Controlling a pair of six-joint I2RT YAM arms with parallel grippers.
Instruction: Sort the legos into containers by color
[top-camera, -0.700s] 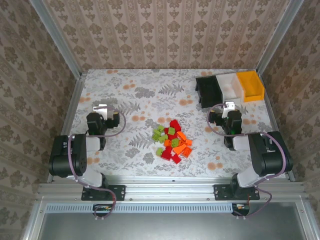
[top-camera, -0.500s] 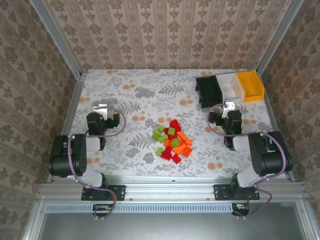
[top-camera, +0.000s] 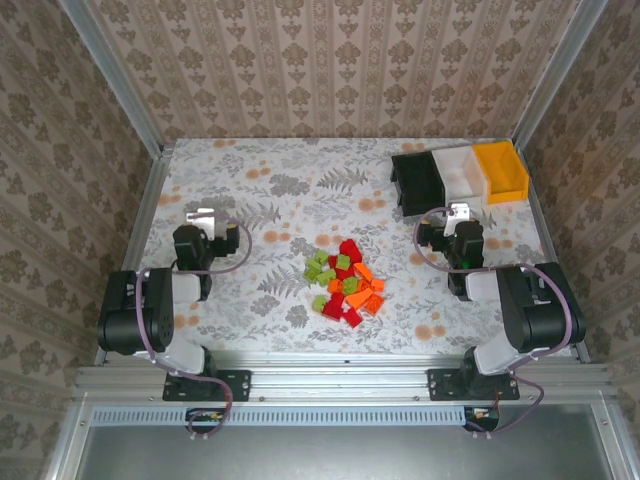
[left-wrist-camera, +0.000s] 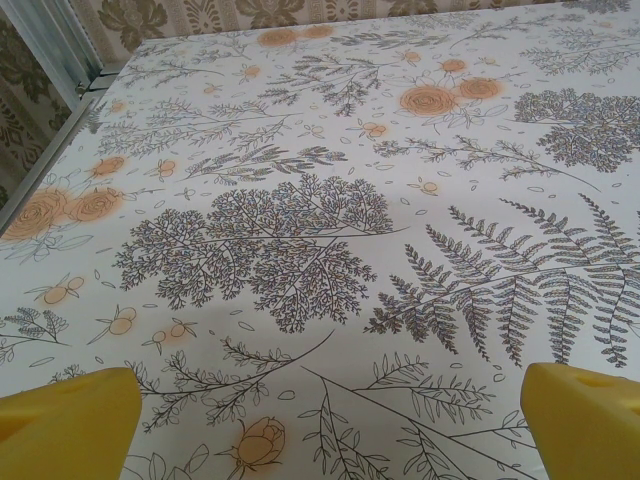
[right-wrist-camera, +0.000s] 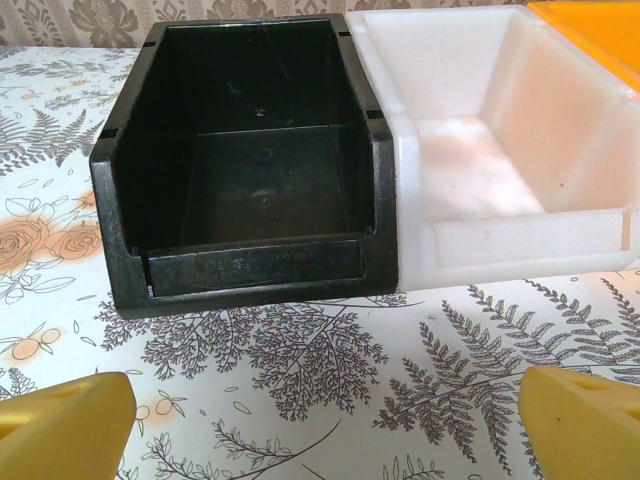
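Centrally heaped, legos in red, orange and green, with bins at one o'clock. Left gripper at ten, right gripper at two, both spread wide, gripping nothing.

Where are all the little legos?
In the top view, the legos sit in one pile in the middle of the table, between the left arm and right arm; the containers stand at the far right.

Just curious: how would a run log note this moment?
legos piled, unsorted | left end effector open | right end effector open
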